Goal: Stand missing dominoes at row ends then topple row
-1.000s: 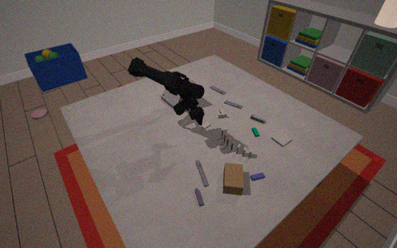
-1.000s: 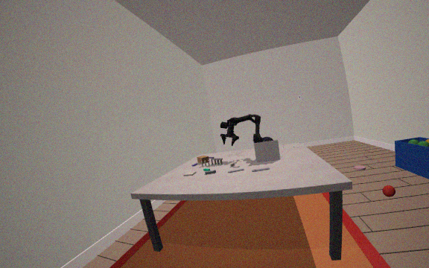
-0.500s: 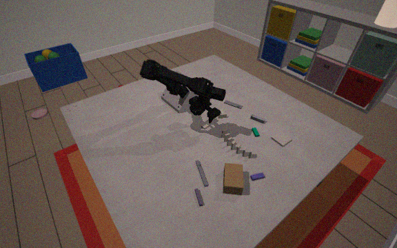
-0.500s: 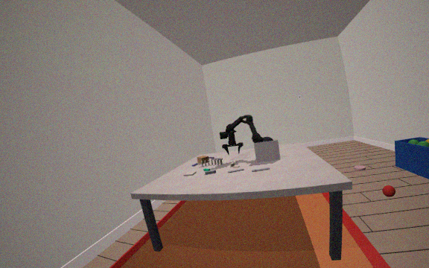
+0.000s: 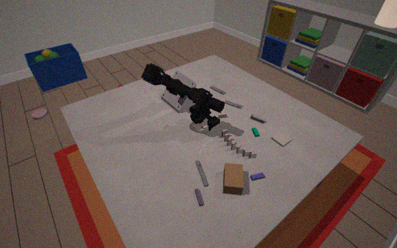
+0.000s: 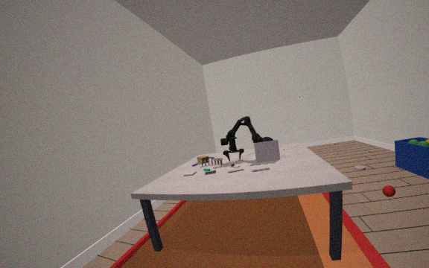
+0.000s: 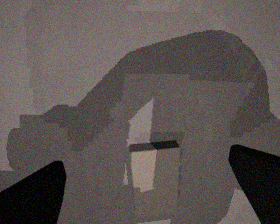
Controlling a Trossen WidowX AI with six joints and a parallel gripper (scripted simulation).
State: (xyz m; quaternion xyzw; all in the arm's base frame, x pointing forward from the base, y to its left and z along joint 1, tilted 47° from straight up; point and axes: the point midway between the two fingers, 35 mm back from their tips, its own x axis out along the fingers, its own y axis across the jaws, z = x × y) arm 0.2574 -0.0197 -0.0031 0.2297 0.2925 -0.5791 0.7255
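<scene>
"Domino [image 5: 204,127] [image 7: 166,175], pale and loose: where does it lie from the jaws [image 5: 203,125] [image 6: 234,160]?"

"Between the fingertips' sides in the wrist view, its dark end near the centre and its body running towards six o'clock. The jaws stand wide open, holding nothing."

"And its long axis?"

"Roughly twelve to six, across the line joining the fingertips. Closing should therefore meet its long sides, if the arm comes down without twisting. A skewed descent might clip it."

"Where is the standing row [image 5: 233,146] [image 6: 220,161]?"

"From the jaws, around four o'clock in the top view: thin, upright slabs, which the arm must clear."

"What of the materials?"

"The domino looks matt, flat-faced and square-edged; the surface [image 5: 143,172] [image 6: 237,187] is pale with faint mottling. A tan block [image 5: 233,177] [image 6: 202,159], boxy and plain, sits beyond the row, about five o'clock from the jaws."
</scene>
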